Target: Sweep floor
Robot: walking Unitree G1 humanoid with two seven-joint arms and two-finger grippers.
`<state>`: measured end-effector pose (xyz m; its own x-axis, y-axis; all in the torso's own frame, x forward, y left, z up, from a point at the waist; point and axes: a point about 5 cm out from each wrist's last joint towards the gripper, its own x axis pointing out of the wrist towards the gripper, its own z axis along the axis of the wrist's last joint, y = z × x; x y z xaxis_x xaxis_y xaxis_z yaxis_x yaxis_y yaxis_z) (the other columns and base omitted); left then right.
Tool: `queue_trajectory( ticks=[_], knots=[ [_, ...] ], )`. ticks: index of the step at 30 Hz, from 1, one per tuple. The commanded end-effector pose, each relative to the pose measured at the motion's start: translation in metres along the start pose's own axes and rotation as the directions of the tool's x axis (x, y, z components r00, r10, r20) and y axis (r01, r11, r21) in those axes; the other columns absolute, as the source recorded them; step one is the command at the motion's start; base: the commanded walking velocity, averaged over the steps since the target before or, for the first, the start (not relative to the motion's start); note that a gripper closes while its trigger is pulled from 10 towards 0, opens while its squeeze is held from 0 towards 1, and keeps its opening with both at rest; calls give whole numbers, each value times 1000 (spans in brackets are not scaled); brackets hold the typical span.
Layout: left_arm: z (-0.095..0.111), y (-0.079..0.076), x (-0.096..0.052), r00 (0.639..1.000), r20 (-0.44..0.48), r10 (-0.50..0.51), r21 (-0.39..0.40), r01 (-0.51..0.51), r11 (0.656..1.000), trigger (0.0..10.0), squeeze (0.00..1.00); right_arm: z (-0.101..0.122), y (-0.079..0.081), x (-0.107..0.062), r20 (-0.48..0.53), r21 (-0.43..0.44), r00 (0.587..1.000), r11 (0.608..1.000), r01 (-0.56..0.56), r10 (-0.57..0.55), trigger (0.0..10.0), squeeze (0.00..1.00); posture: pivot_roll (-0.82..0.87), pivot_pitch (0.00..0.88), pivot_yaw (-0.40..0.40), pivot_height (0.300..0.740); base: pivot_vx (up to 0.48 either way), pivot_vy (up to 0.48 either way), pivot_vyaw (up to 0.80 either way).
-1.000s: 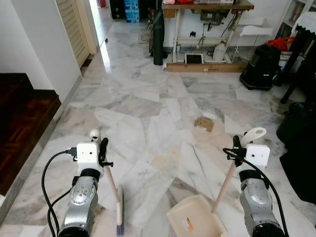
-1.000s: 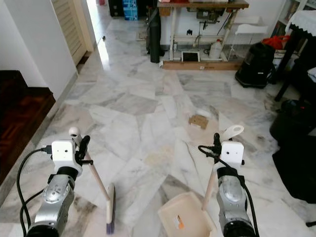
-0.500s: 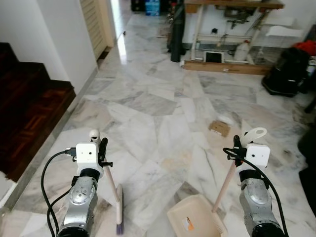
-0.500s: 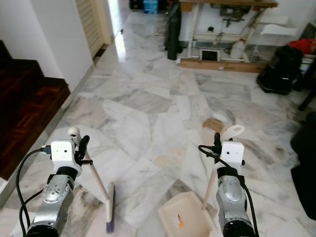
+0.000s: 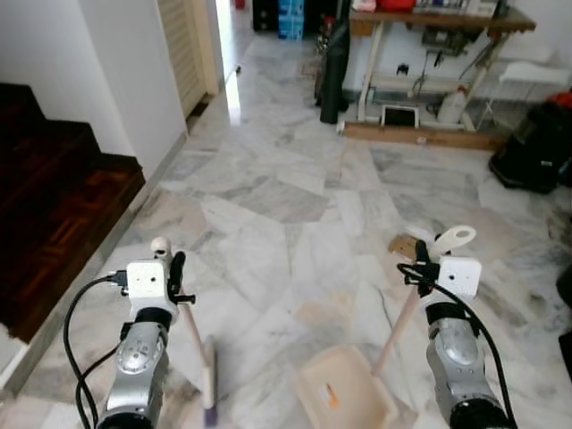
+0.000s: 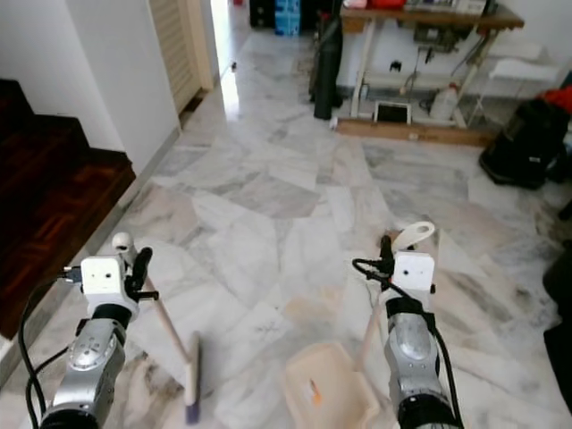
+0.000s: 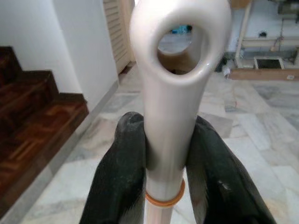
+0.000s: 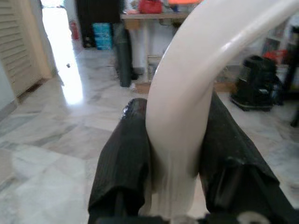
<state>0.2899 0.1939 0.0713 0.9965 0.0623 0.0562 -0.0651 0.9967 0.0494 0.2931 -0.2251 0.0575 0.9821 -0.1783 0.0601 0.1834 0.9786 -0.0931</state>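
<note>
Broom (image 5: 207, 380): head down on the marble floor (image 5: 268, 232) just ahead of the robot, to its left, stick slanting up and back into the left gripper (image 7: 163, 175), which is clamped on the shaft just below the hanging-loop end; both black fingers (image 7: 119, 177) press the white handle from either side. Dustpan (image 5: 344, 402) sits flat on the floor near the broom head, a little apart, mouth facing the broom side; its long handle rises to the right gripper (image 8: 175, 154), fingers closed around the curved top. Both forearms are held forward and low, wrists about level, left and right well apart, each tool angled inward and down toward the middle. Debris target looks like the small brown cardboard scrap (image 5: 404, 246) ahead on the right, beyond the dustpan, with something pale beside it, too small to tell. Judgement: this is approach, no sweeping contact on the scrap yet. To do it well: close in until the scrap lies between broom head and pan lip, keep the pan lip flush on the floor, draw the bristles toward the pan in short strokes, don't lift the head mid-stroke. Grip high on both handles means little leverage, so keep strokes light. Table (image 5: 420, 18) and black bag (image 5: 536, 152) at the far wall are well clear.
</note>
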Motion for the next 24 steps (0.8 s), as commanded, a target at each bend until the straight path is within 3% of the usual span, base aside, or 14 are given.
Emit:
queue_trajectory(
  ticks=[1, 24],
  knots=[
    [10, 1, 5, 999, 46, -4, 10, 4, 1000, 10000, 0, 9, 0, 6, 38, -3, 999, 1000, -1, 1, 10000, 0, -19, 0, 10, 740, 300, 0, 0],
    [8, -2, 5, 999, 44, -30, 13, 29, 999, 10000, 0, 9, 1, 6, 45, -5, 999, 1000, -7, 7, 10000, 0, -23, 0, 10, 740, 300, 0, 0]
  ],
)
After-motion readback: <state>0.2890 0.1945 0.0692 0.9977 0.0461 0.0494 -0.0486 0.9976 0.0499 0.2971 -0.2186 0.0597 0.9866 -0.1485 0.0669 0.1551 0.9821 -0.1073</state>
